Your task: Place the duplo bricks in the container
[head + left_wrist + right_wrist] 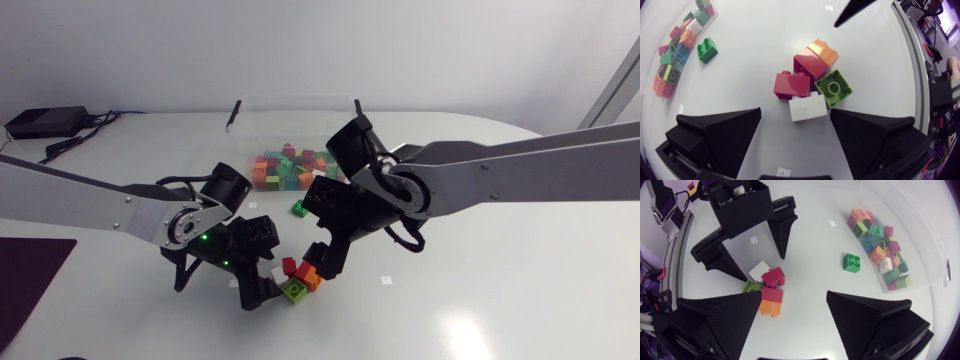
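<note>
White tabletop, six bricks outside the box

White table [500,290] carries the whole job; the clear container [300,115] stands at its far side, already holding a heap of mixed bricks (too many and too jumbled to count). Six lie outside it: one dark green brick [706,50] alone between container and cluster, and five bunched together: the white brick [807,106], crimson brick [791,84], red brick [810,62], orange brick [824,51] and lime brick [834,88]. The left gripper [795,115] hangs over this cluster with fingers spread wide, gripping nothing; the white brick lies just ahead between them, probably the spread suits straddling it. The right gripper [794,294] is likewise wide and empty, facing the cluster from the opposite side; two arms crowd one small pile, so they could clash.
</note>
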{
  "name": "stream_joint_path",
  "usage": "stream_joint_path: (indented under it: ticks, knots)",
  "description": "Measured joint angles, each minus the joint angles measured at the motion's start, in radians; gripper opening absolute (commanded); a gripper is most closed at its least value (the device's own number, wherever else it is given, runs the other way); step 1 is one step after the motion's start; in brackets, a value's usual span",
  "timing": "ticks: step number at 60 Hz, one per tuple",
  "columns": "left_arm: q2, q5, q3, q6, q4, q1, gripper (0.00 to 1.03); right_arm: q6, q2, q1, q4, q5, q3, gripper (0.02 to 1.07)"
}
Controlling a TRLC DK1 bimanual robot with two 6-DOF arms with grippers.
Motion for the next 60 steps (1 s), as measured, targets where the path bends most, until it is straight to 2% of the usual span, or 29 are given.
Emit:
stream_joint_path:
  ticks: [19, 25, 37, 57, 60]
  knots:
    - [0.054, -0.006, 0.037, -0.030, 0.058, 0.022, 0.96, -0.007, 0.063, 0.031, -0.031, 0.043, -0.010, 0.91]
    - [0.069, -0.021, 0.043, -0.036, 0.075, 0.029, 0.89, 0.001, 0.074, 0.039, -0.038, 0.071, -0.009, 0.91]
    - [0.071, -0.023, 0.045, -0.036, 0.093, 0.040, 0.62, 0.086, 0.108, 0.061, -0.111, 0.109, 0.037, 0.91]
    - [0.071, 0.046, 0.030, -0.016, 0.168, 0.051, 0.60, 0.309, 0.170, 0.077, -0.252, 0.181, 0.204, 0.90]
    - [0.071, 0.053, 0.021, -0.004, 0.177, 0.051, 0.58, 0.334, 0.177, 0.084, -0.269, 0.185, 0.219, 0.90]
